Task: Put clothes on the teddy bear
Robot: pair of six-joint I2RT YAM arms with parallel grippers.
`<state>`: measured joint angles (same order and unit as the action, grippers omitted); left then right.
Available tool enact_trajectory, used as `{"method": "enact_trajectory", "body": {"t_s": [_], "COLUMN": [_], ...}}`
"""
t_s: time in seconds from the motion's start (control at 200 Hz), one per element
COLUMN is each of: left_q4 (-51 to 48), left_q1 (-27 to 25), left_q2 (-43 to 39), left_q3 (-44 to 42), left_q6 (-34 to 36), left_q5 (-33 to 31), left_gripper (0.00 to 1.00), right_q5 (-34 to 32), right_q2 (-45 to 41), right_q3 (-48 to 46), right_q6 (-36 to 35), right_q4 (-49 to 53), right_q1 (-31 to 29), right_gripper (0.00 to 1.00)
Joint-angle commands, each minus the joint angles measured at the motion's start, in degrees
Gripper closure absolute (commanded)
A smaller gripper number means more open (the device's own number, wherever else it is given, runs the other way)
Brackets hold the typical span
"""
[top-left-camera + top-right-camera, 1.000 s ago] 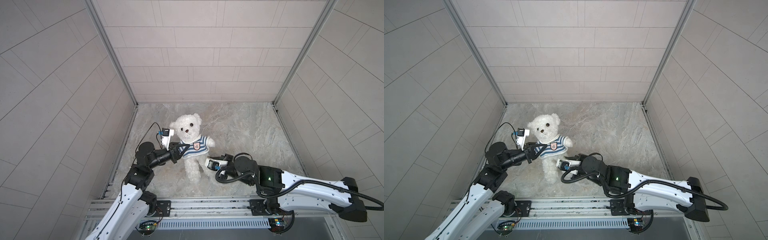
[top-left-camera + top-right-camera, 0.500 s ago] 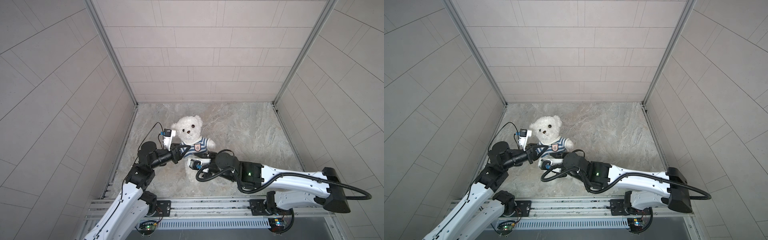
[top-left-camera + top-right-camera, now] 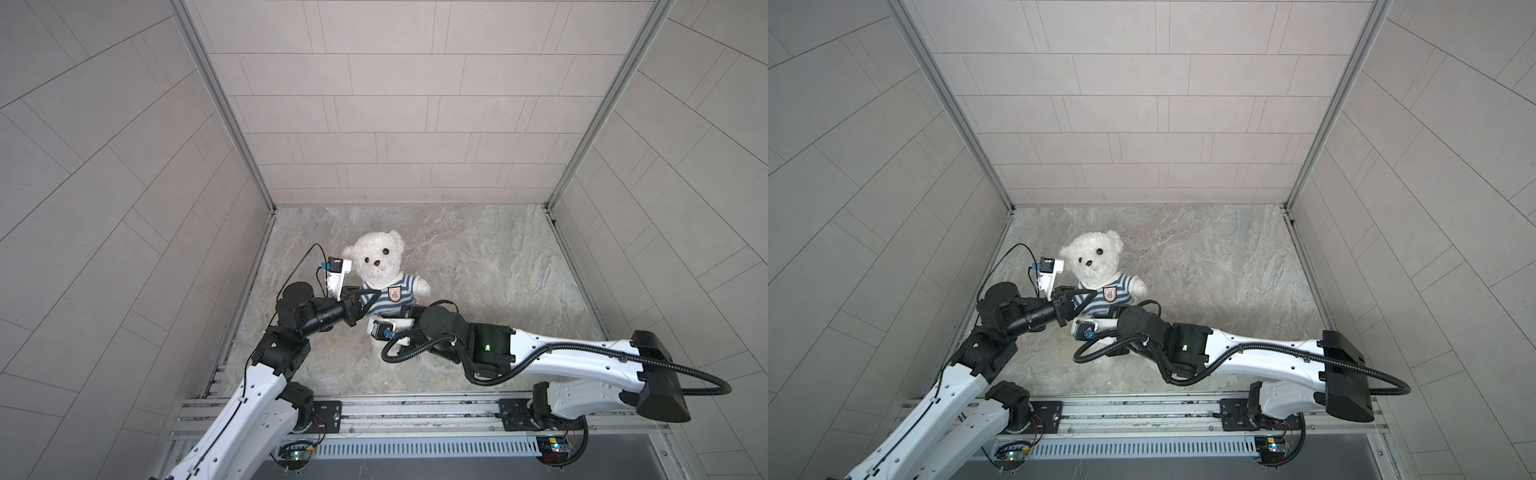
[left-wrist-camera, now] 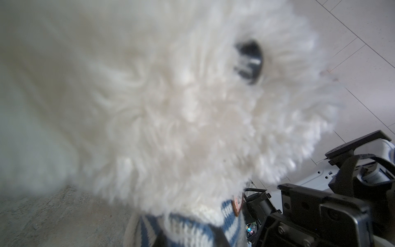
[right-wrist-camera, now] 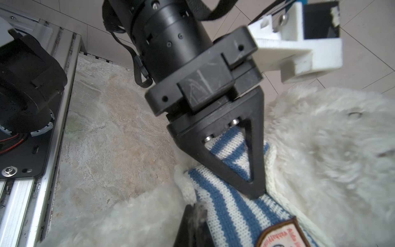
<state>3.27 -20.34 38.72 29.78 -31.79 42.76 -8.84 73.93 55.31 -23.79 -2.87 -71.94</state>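
The small fluffy white plush teddy bear sits on the grey marbled stone-look tabletop, a little toward ten o'clock of its middle, with its head at twelve and its legs hidden under the right arm at six. The blue-and-white striped knitted shirt with an orange badge is already over its head and round its chest, and one stubby arm pokes out at three o'clock. The other arm cannot be made out. The left gripper reaches in from eight o'clock, its black triangular fingers open on the shirt at the shoulder. The right gripper comes in from five o'clock and is closed tight at the shirt's lower edge, but whether it has cloth, fur or nothing between its tips I cannot tell. The main risk is a grip on fur rather than hem, since a pull would then drag or topple the light bear instead of drawing the knit down. Opposed pulls could also bunch the stretchy fabric under the chin or trap the hidden arm inside. The grippers work close together and could knock each other. The left wrist camera is close up against the bear's fur, so that view gives little guidance. There is no box, tray or other container here, and only the shirt holds anything, namely the bear's torso.
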Motion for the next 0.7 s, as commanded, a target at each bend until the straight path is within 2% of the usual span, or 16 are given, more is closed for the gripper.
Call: {"method": "enact_trajectory", "body": {"t_s": [0.0,0.115,0.23,0.24,0.325,0.506,0.581,0.691], "left_q4": [4.89,4.88,13.52,14.31,17.28,21.83,22.96,21.79], "left_q1": [-0.97,-4.36,-7.94,-9.45,-12.57,-13.42,-13.50,-13.46], "left_q2": [1.63,7.23,15.25,15.88,21.70,32.29,35.27,36.45], "left_q3": [1.24,0.27,-2.95,-3.21,-4.66,-7.72,-8.41,-9.29], "left_q6": [-1.89,-2.63,-7.45,-7.77,-8.22,-9.04,-9.55,-10.30], "left_q5": [-2.56,-8.32,-10.27,-10.49,-12.82,-14.64,-14.29,-14.63], "left_gripper": [0.76,0.64,0.63,0.63,0.64,0.59,0.51,0.24], "right_q5": [-0.70,0.45,3.56,3.89,6.10,6.92,6.89,7.46], "right_q2": [-3.29,-5.63,-4.90,-4.80,-3.95,-2.65,-2.91,-2.21], "right_q3": [-3.40,-9.01,-14.29,-14.82,-19.12,-24.16,-24.44,-24.50], "right_q6": [2.11,5.69,10.41,10.71,13.89,16.41,16.84,18.09], "right_q4": [-0.30,-2.36,-7.33,-8.09,-13.98,-17.44,-16.90,-17.26], "right_q1": [0.37,1.82,4.68,5.01,7.17,8.31,8.31,8.31], "right_gripper": [1.00,1.00,1.00,1.00,1.00,1.00,0.98,0.92]}}
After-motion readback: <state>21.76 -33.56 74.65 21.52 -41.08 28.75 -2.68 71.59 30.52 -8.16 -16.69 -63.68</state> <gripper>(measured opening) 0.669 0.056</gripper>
